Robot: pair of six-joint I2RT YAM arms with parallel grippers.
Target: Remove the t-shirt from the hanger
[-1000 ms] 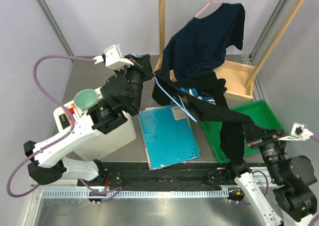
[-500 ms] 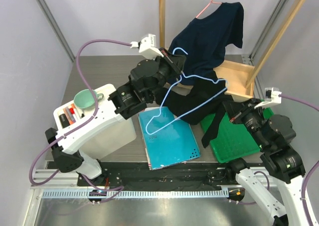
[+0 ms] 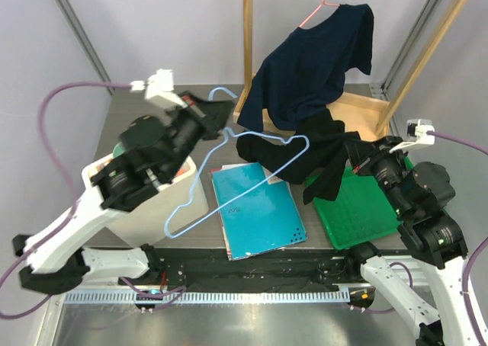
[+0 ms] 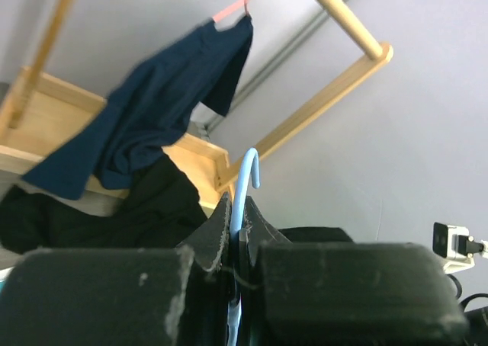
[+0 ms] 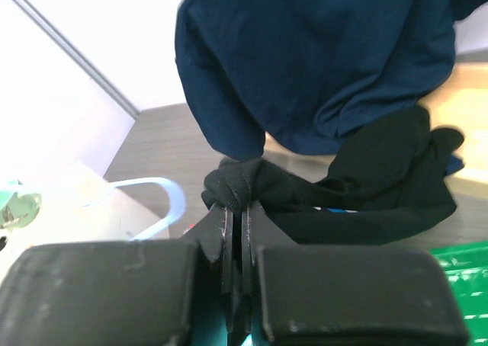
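Removal nearly complete: blue hanger (image 4: 243, 184) pinched at hook in closed left gripper (image 4: 238, 210), left of green tray (image 3: 367, 218); black t-shirt (image 3: 332, 152) bunched in closed right gripper (image 5: 236, 209), over tray's left edge; final separation unconfirmed.

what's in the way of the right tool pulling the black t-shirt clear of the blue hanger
Nothing solid. The right tool grips the black t-shirt. The blue hanger, held by the left tool, crosses the t-shirt's left part in the top view. A navy shirt hangs just above.
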